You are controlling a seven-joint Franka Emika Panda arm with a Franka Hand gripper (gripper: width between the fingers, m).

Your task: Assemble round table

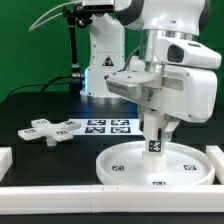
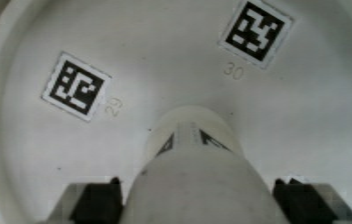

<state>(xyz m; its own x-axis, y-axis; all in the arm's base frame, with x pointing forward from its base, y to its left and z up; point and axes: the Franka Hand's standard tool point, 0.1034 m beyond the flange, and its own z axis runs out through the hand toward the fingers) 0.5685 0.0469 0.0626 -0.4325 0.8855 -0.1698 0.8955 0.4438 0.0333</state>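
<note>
Misalignment is the main worry at this stage. The jaws are closed on the thick cylinder leg [image 1: 155,143], and in the wrist view their dark pads [image 2: 98,203] sit tight against either side of it. The leg stands upright over the middle of the round disc [image 1: 130,155]. The disc lies flat on the black table [image 1: 45,150] toward the exterior view's right, close to the white front rail [image 1: 100,200]. I cannot tell whether the leg's lower end is already seated in the disc, merely touching it or just above it. The wrist view only shows the tip aimed at the bare centre, beyond which lie two of the disc's tags [image 2: 79,85]. If the leg is pushed or turned while slightly off centre or leaning, it would probably bind or skid across the smooth surface instead of engaging. Nothing visible pins the disc down, so a twisting or sideways load could spin or shift it under the leg. Opening the jaws before the joint holds would likely let the leg tip over and roll. The cross-shaped foot [image 1: 55,130] lies well apart, toward the exterior view's left beyond the marker board [image 1: 108,125], so a falling leg seems unlikely to reach it
</note>
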